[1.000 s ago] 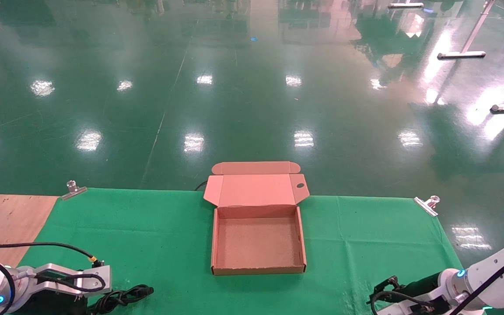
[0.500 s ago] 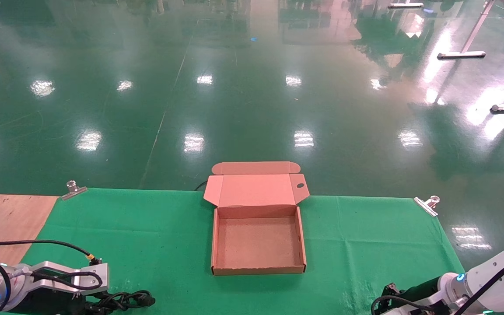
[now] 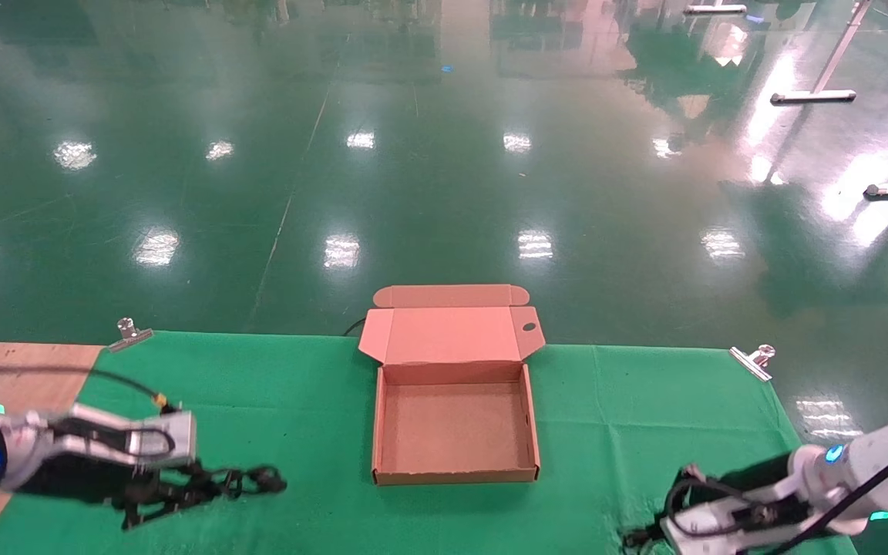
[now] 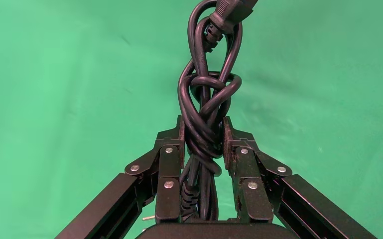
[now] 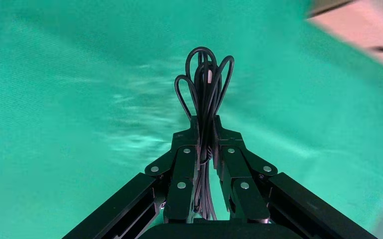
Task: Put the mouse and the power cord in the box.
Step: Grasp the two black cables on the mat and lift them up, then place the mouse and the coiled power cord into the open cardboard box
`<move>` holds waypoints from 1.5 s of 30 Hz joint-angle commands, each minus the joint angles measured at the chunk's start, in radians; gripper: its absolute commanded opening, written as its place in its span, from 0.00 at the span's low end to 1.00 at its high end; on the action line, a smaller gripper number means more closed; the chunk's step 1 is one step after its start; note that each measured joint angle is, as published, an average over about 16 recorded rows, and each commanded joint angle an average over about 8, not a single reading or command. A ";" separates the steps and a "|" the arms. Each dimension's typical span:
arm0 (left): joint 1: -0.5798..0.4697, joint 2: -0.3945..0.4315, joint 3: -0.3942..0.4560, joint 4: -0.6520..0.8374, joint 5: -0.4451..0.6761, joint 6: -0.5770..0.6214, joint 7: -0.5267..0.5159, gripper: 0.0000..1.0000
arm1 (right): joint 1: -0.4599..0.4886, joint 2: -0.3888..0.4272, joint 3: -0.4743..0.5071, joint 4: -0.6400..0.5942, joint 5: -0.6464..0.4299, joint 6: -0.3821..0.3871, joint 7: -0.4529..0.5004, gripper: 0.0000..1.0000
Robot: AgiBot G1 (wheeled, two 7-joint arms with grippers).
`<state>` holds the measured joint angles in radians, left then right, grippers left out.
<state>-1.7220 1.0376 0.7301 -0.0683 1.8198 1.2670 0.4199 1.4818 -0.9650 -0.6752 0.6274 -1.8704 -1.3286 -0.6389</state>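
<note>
1 box [image 3: 455, 432], 1 power cord [image 4: 206, 114], 2 clips [image 3: 129, 334], maybe.

Between your left gripper [image 3: 182, 482] fingers the power cord [image 4: 206, 124] fills the gap, its loops and plug reaching out past the fingertips toward the box [image 3: 455, 474]. Beyond those loops bare green cloth [image 3: 305, 432] runs open up to the box's near wall. The box interior is open from above; its raised lid [image 3: 452, 335] blocks the far side. Your right gripper [image 5: 205, 130] has thin cable loops [image 5: 204, 74] pinched between its fingers, with bare cloth beyond them.
</note>
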 commanded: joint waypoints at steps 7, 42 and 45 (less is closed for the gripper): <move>-0.131 0.030 0.011 -0.077 0.016 0.102 -0.025 0.00 | 0.082 0.062 0.059 0.112 0.087 -0.084 0.044 0.00; -0.127 0.281 -0.080 -0.212 -0.109 -0.155 0.061 0.00 | 0.410 -0.154 0.110 -0.001 0.149 -0.085 0.136 0.00; -0.030 0.304 -0.107 -0.217 -0.152 -0.289 0.082 0.00 | 0.400 -0.142 0.114 -0.005 0.159 -0.098 0.125 0.00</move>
<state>-1.7521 1.3369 0.6464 -0.3127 1.6848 0.9734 0.4737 1.8782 -1.1063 -0.5631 0.6275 -1.7145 -1.4257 -0.5088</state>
